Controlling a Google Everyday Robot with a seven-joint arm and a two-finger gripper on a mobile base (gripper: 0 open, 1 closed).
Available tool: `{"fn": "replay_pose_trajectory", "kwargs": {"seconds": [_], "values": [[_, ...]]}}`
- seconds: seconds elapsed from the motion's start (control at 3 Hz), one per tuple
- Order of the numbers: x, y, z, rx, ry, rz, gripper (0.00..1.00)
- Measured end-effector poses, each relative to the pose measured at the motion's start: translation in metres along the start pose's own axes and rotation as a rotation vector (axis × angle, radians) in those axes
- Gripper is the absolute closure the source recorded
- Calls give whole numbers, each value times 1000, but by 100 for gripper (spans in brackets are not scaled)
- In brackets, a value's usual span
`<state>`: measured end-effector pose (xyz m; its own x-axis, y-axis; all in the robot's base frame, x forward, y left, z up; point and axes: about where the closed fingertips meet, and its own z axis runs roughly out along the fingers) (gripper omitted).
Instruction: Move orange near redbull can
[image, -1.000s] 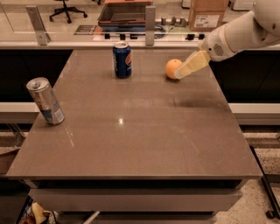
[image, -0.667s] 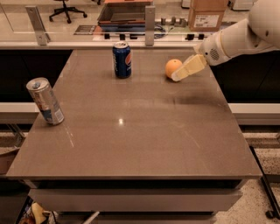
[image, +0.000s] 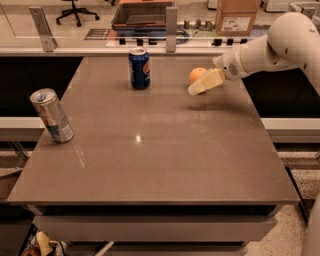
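Camera view: saw gripper (image: 204, 83) just by orange (image: 196, 74) at far right of table (image: 150, 165), well apart from redbull can (image: 51, 116), could not tell if clamped or loose, feared bumping and rolling orange away.

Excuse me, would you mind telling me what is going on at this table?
The robot's arm reaches in from the right, and its gripper is right up against the orange at the far right of the table. The redbull can stands near the left edge, well away from the orange, so the move is not yet done. A Pepsi can stands at the far side.
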<state>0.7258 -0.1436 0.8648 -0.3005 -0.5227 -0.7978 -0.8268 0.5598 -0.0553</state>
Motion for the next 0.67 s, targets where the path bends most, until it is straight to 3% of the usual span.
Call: {"fn": "replay_pose_trajectory", "kwargs": {"seconds": [0.33,0.67], "values": [[4,-4,19,-16,-20,15,10],[5,-2,23,-22,-19,16,34]]}}
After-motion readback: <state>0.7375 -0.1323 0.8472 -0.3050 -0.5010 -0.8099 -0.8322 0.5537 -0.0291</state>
